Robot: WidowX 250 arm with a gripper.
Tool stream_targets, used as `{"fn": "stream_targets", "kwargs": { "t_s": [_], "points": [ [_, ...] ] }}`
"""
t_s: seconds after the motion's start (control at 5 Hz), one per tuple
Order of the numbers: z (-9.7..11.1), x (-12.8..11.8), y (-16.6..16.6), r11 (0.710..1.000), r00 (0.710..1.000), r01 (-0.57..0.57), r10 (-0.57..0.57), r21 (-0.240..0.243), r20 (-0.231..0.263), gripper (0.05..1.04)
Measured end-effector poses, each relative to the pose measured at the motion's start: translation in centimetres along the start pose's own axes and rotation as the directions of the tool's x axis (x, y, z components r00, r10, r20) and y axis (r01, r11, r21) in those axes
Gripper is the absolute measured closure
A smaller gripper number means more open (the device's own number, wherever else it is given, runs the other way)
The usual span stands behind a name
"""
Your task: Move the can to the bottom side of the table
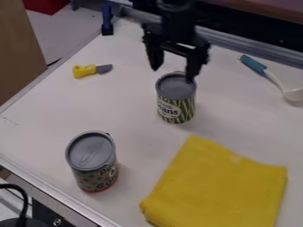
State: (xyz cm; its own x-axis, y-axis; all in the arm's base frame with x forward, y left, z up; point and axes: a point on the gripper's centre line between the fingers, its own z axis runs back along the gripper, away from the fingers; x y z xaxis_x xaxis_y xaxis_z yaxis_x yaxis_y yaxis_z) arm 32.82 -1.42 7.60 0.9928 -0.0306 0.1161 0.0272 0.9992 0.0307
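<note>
The gripper (174, 66) hangs open at the upper middle of the camera view, its two fingers spread apart. Just below it a can with a green striped label (176, 104) stands upright; the right fingertip overlaps the far part of its grey lid, and whether they touch I cannot tell. Nothing is visibly held. A second can (93, 165), with a dotted label and grey lid, stands upright at the lower left, well away from the gripper.
A yellow cloth (219, 188) lies at the lower right. A yellow-handled toy knife (91, 70) is at the upper left, a white ladle with a blue handle (273, 80) at the right. Raised metal rails edge the white table (35, 128).
</note>
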Motion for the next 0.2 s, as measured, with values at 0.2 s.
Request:
{"fn": "stream_targets", "kwargs": {
  "t_s": [0.2],
  "points": [
    [-1.02, -0.25, -4.18, 1.0, 1.0, 0.0, 0.0, -0.004, -0.01, 0.083]
  ]
}}
